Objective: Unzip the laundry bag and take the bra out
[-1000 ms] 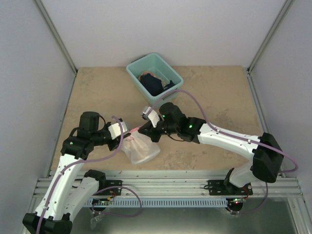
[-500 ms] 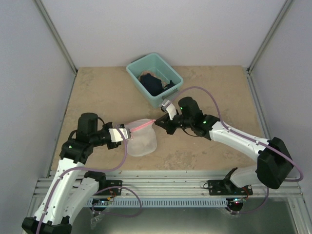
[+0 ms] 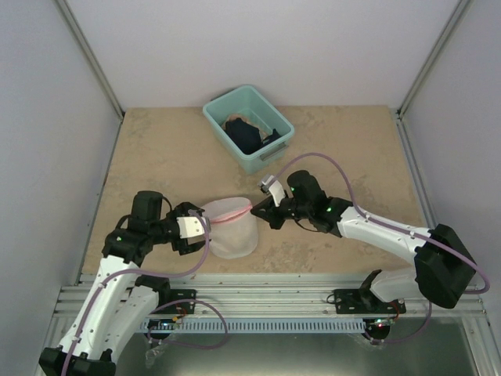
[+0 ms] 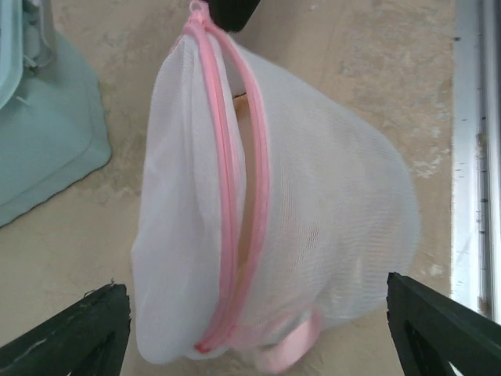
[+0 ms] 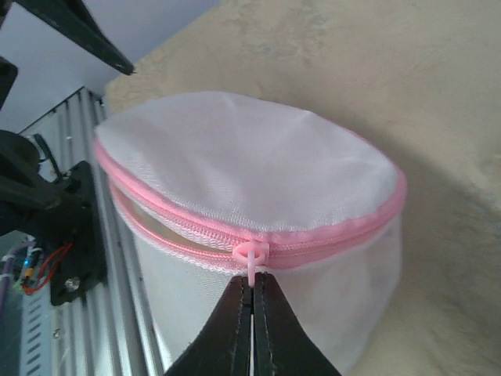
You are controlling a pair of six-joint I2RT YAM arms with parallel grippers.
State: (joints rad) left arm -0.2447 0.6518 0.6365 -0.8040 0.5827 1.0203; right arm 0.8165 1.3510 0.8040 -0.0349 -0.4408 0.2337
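Partly unzipped laundry bag (image 3: pixel 232 231)
Its pink zipper pull (image 5: pixel 251 255) is pinched tight by the right fingers (image 5: pixel 252 291); the left fingers (image 3: pixel 200 227) stand spread wide, holding nothing, bag just ahead.

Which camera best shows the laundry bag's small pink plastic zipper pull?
Right wrist: zipper pull close up, pinched by the right gripper. Left wrist shows it tiny at the top edge; top view barely resolves it.

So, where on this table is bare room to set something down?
Bare table lies left of the bin, up to the wall, and right of it, beyond the right arm. Crowded: the near middle, where left pincer and right pincer flank the bag.
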